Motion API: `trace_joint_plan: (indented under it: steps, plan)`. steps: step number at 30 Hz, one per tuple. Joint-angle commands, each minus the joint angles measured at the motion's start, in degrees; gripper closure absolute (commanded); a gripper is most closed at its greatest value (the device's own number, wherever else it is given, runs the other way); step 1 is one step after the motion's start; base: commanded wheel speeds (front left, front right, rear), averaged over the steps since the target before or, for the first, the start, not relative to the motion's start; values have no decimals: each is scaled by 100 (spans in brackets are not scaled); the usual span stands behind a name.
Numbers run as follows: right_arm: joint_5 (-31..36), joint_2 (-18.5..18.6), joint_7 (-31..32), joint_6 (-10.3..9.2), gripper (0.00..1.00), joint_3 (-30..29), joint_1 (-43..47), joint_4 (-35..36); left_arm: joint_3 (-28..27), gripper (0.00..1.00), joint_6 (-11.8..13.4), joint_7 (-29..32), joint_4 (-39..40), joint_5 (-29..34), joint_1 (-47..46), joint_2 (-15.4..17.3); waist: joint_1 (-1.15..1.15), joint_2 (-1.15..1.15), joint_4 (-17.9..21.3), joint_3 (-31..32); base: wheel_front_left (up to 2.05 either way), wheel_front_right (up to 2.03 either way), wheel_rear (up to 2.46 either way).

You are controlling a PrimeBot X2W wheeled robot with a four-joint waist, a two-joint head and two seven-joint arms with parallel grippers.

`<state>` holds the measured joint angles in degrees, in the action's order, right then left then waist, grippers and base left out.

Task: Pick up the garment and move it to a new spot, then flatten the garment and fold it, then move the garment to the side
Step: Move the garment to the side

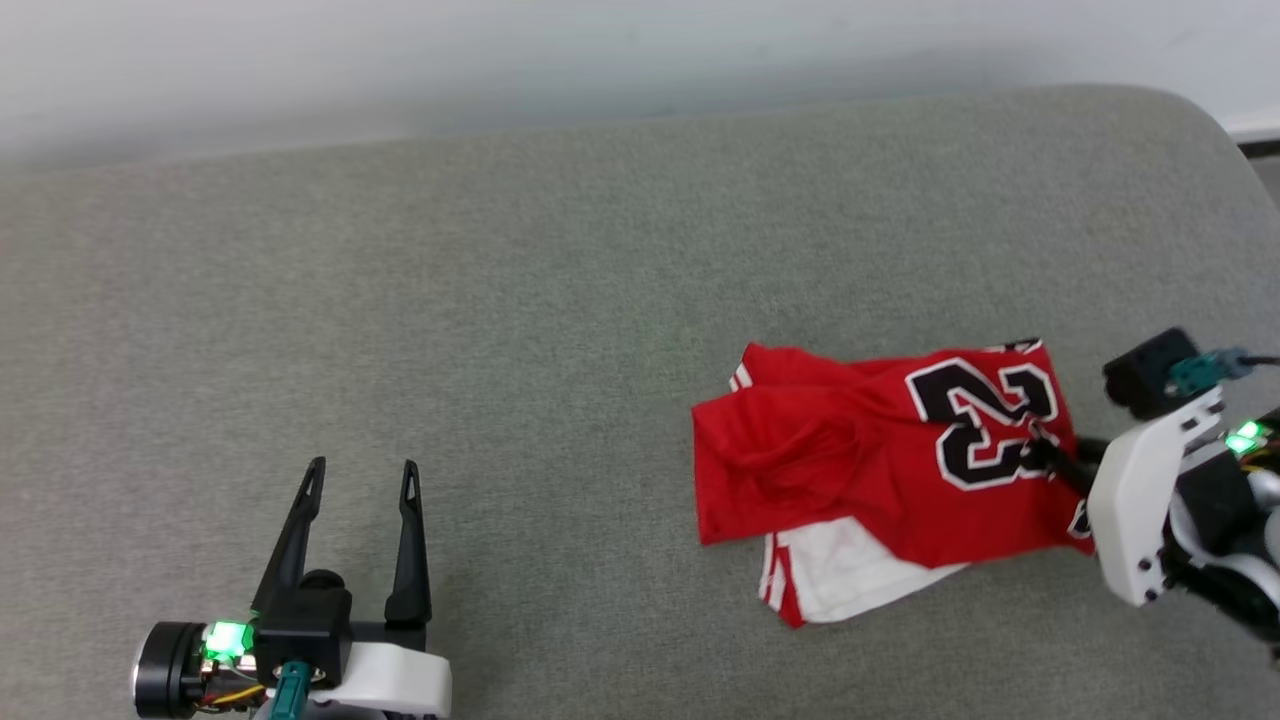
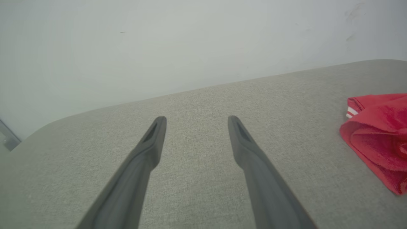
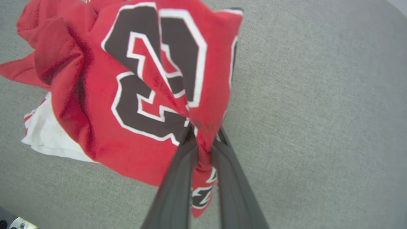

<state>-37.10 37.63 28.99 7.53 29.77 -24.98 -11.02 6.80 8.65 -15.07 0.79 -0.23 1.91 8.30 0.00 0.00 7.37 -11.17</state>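
While pinching a red fold of the garment (image 3: 95, 133) just beside its black "23" between the closed jaws of the right gripper (image 3: 205, 135), holds the left gripper (image 1: 364, 468) spread wide and empty above the grey fabric surface (image 1: 500, 300), well apart from that crumpled heap lying toward the surface's right side.
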Motion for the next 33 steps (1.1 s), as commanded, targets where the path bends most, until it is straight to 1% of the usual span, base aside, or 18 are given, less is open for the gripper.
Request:
trace_joint_plan:
  steps: [1,8,15,20,22,23,24,27,33]
  plan:
    - [66,28,-61,-9,100,-143,-164,-7,-25,0,15,-13,44,17,-102,41,0,0,159,-183,0,0,0]
    - [253,134,-221,-9,100,-792,-469,-314,-59,0,31,-13,223,66,-353,160,0,0,265,-710,0,0,0]
    - [502,402,-353,-10,100,-1575,-944,-1033,-109,0,51,-13,478,126,-713,347,0,0,286,-1412,0,0,0]
    - [725,449,-436,-10,100,-2206,-1285,-1533,-161,0,106,-13,681,162,-913,471,0,0,299,-1828,0,0,0]
    - [820,417,-430,-10,100,-2452,-1422,-1695,-150,0,153,-13,775,187,-967,501,0,0,304,-1960,0,0,0]
    - [820,417,-430,-10,100,-2452,-1422,-1695,-150,0,153,-13,775,187,-967,501,0,0,304,-1960,0,0,0]
    - [915,415,-465,-10,100,-2716,-1555,-1855,-135,0,166,-13,849,214,-1014,536,0,0,301,-2084,0,0,0]
    - [1057,440,-477,-10,100,-3043,-1668,-2070,-100,0,188,-13,941,230,-1081,595,0,0,268,-2221,0,0,0]
    - [1457,535,-492,-10,100,-3495,-1881,-2363,-77,0,257,-13,1068,219,-1122,677,0,0,237,-2372,0,0,0]
